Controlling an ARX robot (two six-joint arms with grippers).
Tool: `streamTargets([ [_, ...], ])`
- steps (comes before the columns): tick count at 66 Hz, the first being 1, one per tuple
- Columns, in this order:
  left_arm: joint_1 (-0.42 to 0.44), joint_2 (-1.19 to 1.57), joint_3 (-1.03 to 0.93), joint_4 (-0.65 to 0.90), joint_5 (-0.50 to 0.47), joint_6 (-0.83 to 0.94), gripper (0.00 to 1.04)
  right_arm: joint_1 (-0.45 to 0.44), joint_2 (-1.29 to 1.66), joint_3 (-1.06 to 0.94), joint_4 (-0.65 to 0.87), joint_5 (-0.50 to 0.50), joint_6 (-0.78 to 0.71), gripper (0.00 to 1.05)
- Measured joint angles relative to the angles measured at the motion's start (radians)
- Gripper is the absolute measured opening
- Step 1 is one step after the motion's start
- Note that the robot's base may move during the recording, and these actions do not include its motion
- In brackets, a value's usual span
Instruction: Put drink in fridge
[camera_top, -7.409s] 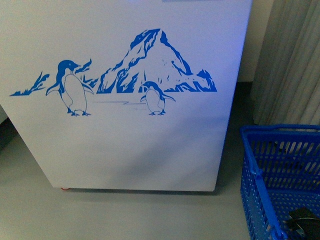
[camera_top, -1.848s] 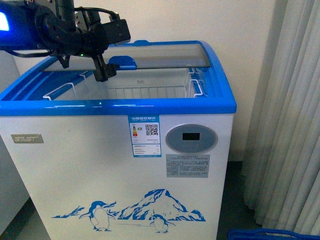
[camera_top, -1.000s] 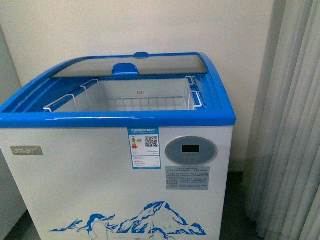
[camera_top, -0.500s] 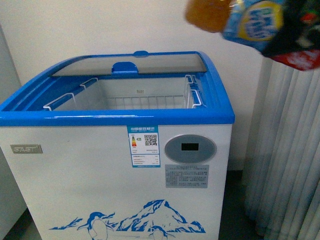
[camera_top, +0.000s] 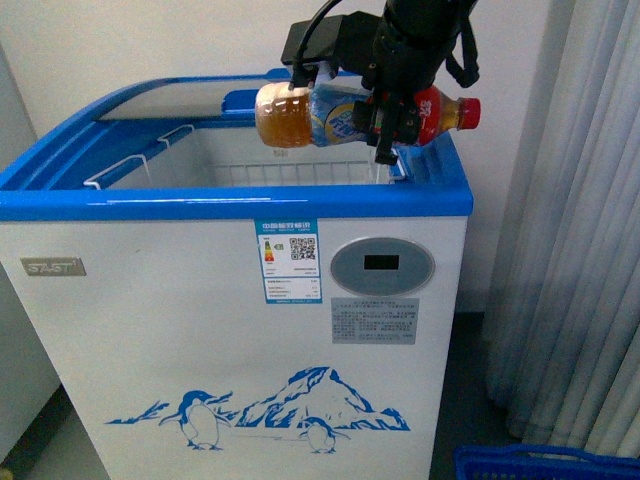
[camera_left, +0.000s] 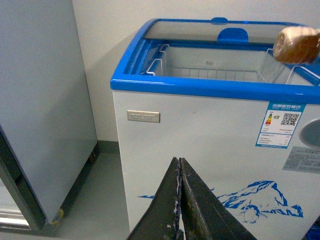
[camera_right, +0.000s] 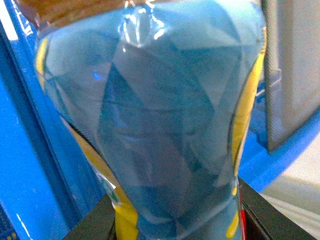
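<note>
The fridge (camera_top: 200, 330) is a white chest cooler with a blue rim, a penguin decal and an oval grey display panel (camera_top: 383, 267). Its glass lid (camera_top: 190, 97) is slid back, so the front of the interior is open. My right gripper (camera_top: 385, 125) is shut on the drink bottle (camera_top: 330, 112), which lies sideways above the fridge's right front opening, orange base to the left, red cap to the right. The bottle's blue label (camera_right: 170, 125) fills the right wrist view. My left gripper (camera_left: 180, 200) is shut and empty, low in front of the fridge (camera_left: 210, 145).
White wire baskets (camera_top: 150, 160) hang inside the fridge. A grey curtain (camera_top: 580, 250) hangs to the right. A blue mesh basket (camera_top: 545, 465) stands on the floor at lower right. A grey cabinet (camera_left: 40, 110) stands left of the fridge.
The right arm has brought the drink bottle down from the upper right to just above the fridge's opening. The left arm left the front view earlier.
</note>
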Motion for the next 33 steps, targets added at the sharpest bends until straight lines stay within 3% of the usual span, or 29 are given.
streamTargets([
  [13, 0.000, -0.085, 0.000, -0.079, 0.003, 0.000, 0.03, 0.013, 0.070, 0.031, 0.077, 0.003, -0.027, 0.41],
  [23, 0.000, -0.150, 0.000, -0.143, 0.003, 0.000, 0.03, 0.006, 0.045, -0.026, 0.174, -0.027, 0.001, 0.78],
  [31, 0.000, -0.183, 0.000, -0.177, 0.003, 0.000, 0.03, 0.002, -0.069, -0.158, 0.227, -0.082, 0.070, 0.98],
  [33, 0.000, -0.191, 0.000, -0.184, 0.003, 0.000, 0.03, -0.002, -0.111, -0.198, 0.238, -0.096, 0.094, 0.98],
])
